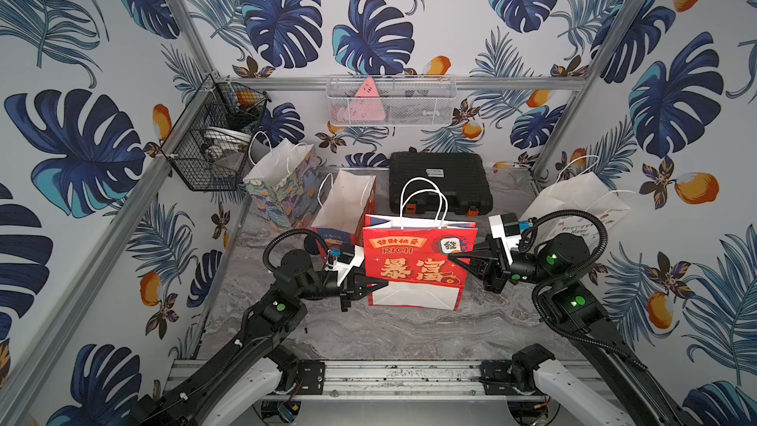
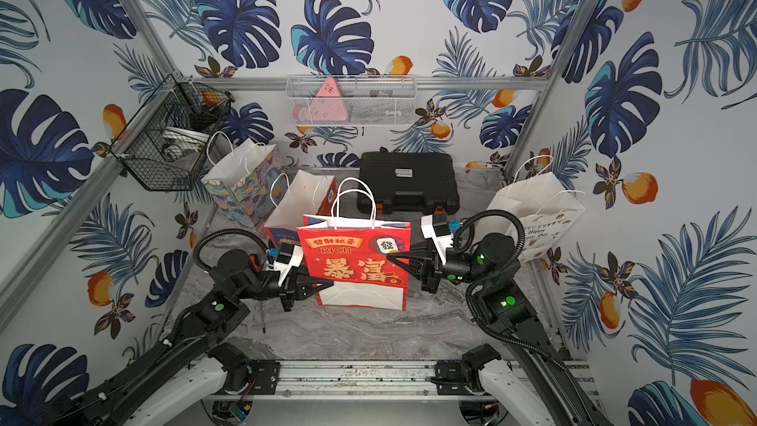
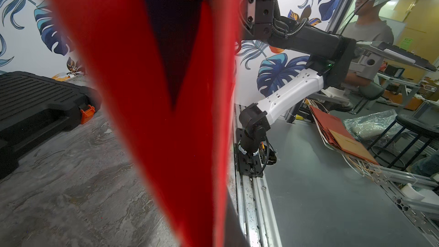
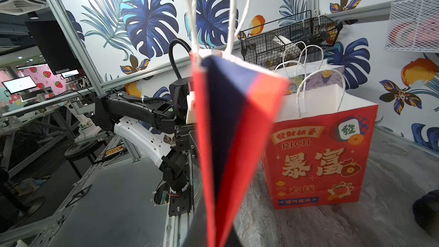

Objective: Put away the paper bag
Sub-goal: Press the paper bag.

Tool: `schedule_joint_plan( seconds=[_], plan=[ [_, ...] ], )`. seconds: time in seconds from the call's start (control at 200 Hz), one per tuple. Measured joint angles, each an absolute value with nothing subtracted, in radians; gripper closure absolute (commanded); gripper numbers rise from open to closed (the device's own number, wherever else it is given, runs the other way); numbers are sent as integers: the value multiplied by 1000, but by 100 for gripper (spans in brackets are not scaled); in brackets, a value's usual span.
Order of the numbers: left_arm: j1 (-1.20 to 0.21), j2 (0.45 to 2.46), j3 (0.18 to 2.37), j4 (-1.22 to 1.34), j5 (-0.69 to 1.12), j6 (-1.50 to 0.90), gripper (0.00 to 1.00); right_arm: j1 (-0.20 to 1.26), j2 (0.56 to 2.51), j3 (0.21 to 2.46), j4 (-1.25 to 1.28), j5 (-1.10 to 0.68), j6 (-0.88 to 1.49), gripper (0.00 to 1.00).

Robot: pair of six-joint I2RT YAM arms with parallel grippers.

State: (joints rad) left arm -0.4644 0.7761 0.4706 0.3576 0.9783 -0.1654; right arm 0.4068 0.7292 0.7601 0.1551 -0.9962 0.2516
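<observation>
The left arm [image 1: 262, 313] and right arm [image 1: 573, 309] are built of boxy matte-black links. Each has a glossy white shell [image 1: 559, 381] nearest its base, pierced with small round holes. A ribbed black conduit [image 1: 286, 235] arcs over each wrist, and small green lights [image 1: 579, 302] glow on the joints. A white camera mount [image 1: 503, 231] with a blue plug [image 1: 523, 224] sits behind the black, wedge-shaped fingers of the left end effector [image 1: 383, 281] and right end effector [image 1: 452, 256].
</observation>
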Motion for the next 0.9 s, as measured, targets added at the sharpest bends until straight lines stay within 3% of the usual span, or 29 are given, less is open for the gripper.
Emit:
schedule_joint_plan(
  seconds=[0.03, 0.085, 0.135, 0.195, 0.29, 0.381, 0.411, 0.446, 0.496, 0.551, 0.636, 0.771, 0.841, 0.902],
  plan=[
    [-464, 777, 469, 357, 976, -162, 100, 407, 731, 759, 157, -996, 253, 100],
    [-464, 779, 465, 351, 974, -159, 100, 406, 735, 757, 170, -991, 260, 73],
    [-464, 780, 463, 337, 974, -156, 100, 406, 736, 757, 179, -981, 278, 67],
    [-464, 779, 458, 327, 974, -155, 100, 406, 735, 757, 197, -980, 278, 71],
    [-464, 779, 455, 310, 974, -149, 100, 406, 735, 757, 223, -977, 281, 100],
    [-464, 780, 451, 306, 975, -135, 100, 407, 738, 755, 243, -978, 303, 98],
    [-464, 780, 450, 306, 974, -132, 100, 407, 740, 754, 247, -978, 304, 90],
    [-464, 781, 450, 304, 974, -131, 100, 407, 741, 752, 254, -977, 308, 73],
    [-464, 781, 448, 295, 975, -128, 100, 406, 741, 749, 270, -973, 326, 68],
    [-464, 781, 445, 282, 974, -125, 100, 406, 741, 747, 294, -970, 324, 74],
    [-464, 781, 445, 272, 974, -112, 100, 406, 742, 746, 322, -970, 333, 100],
    [-464, 781, 445, 269, 974, -102, 100, 407, 741, 746, 328, -971, 354, 100],
    [-464, 780, 445, 269, 975, -102, 100, 407, 736, 746, 326, -970, 354, 53],
    [-464, 778, 445, 269, 975, -103, 100, 406, 723, 746, 314, -958, 345, 31]
  ],
)
